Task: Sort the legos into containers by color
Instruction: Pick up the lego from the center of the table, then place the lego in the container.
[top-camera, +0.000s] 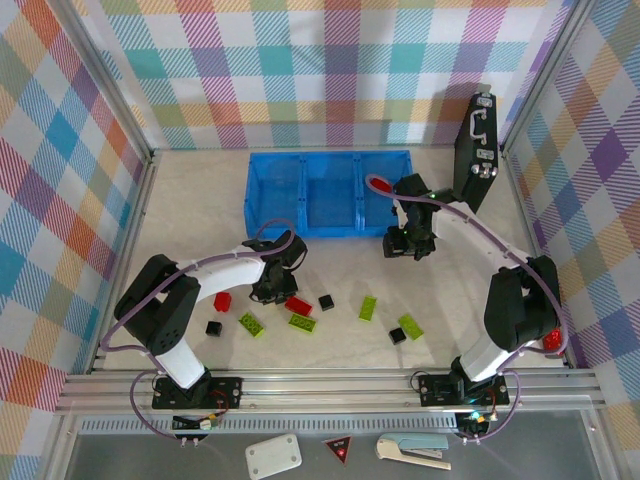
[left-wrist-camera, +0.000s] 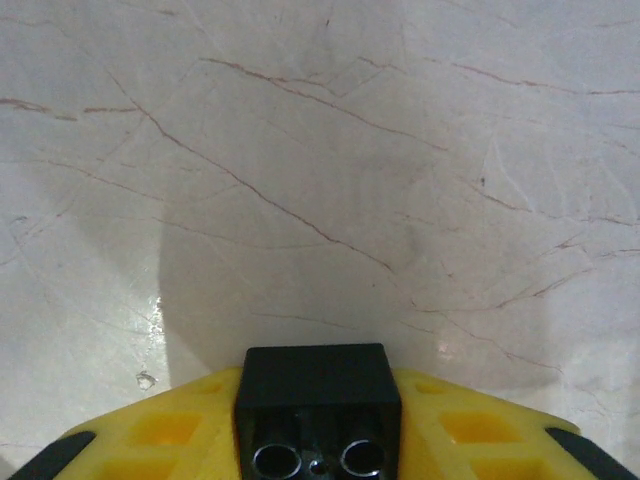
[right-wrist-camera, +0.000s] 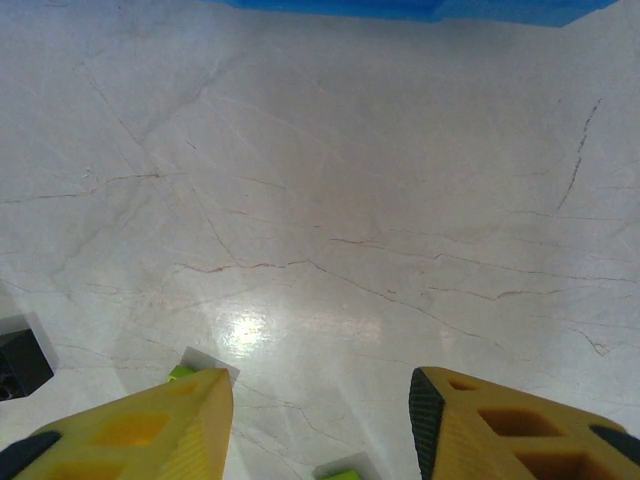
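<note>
Top view: the blue tray (top-camera: 327, 160) lies across the upper middle, its three compartments in a row. The loose legos sit in a band across the lower middle of the bench (top-camera: 200, 200). At the left of the band are a red brick (top-camera: 222, 301), a black cube (top-camera: 213, 327) and a lime brick (top-camera: 251, 323). In the middle are a second red brick (top-camera: 298, 305), a second lime brick (top-camera: 302, 322) just below it, and a second black cube (top-camera: 326, 301). Two more lime ones and one more black one lie further right. The left claw (top-camera: 270, 291) points down just left of the second red brick, and from above its wrist hides the jaws. The right claw (top-camera: 408, 246) hangs just below the tray's right compartment, well apart from the bricks. A black case (top-camera: 478, 150) stands upright at the upper right.

Left wrist view: this shows what the top view hides. At bottom centre the left claw (left-wrist-camera: 318, 400) is pinching a black brick (left-wrist-camera: 318, 372). A yellow finger (left-wrist-camera: 170, 425) presses against each side of it. Two round tubes on the brick face the camera. Beyond it is pale, veined bench (left-wrist-camera: 320, 150) with a soft shadow; I cannot tell whether the brick is touching the surface.

Right wrist view: the right claw (right-wrist-camera: 320, 390) stands spread, one yellow finger (right-wrist-camera: 140, 425) in each lower corner and bare bench (right-wrist-camera: 320, 200) between them. The tray's blue edge (right-wrist-camera: 420, 8) runs along the top of the frame. A black piece (right-wrist-camera: 20, 362) sits at the left edge. Slivers of lime (right-wrist-camera: 180, 372) show beside the left-hand finger and at bottom centre.
</note>
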